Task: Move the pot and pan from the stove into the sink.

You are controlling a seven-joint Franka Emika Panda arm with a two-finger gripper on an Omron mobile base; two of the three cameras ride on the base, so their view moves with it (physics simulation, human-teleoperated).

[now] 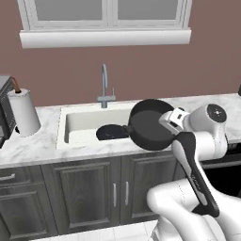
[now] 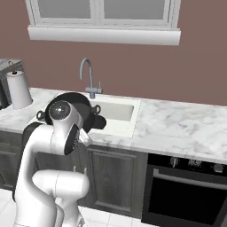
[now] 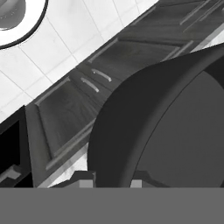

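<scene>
My gripper [image 1: 170, 120] is shut on the rim of the dark grey pot [image 1: 149, 124], holding it tipped on its side above the right end of the white sink [image 1: 80, 123]. In the hand view the pot's wall [image 3: 122, 131] runs between my two fingertips [image 3: 85, 181]. From the right base view the pot [image 2: 86, 108] is mostly hidden behind my arm. The black pan [image 1: 112, 132] lies flat inside the basin, just left of the pot. The stove's knob panel [image 2: 195, 163] shows at the lower right, above the oven door.
A grey gooseneck faucet [image 1: 104, 87] stands behind the basin. On the counter to the left, a paper towel roll [image 1: 23, 113] stands beside a dark appliance [image 1: 4, 110]. Marble counter [image 2: 177, 124] stretches to the sink's right. Dark cabinet doors [image 1: 84, 193] run below.
</scene>
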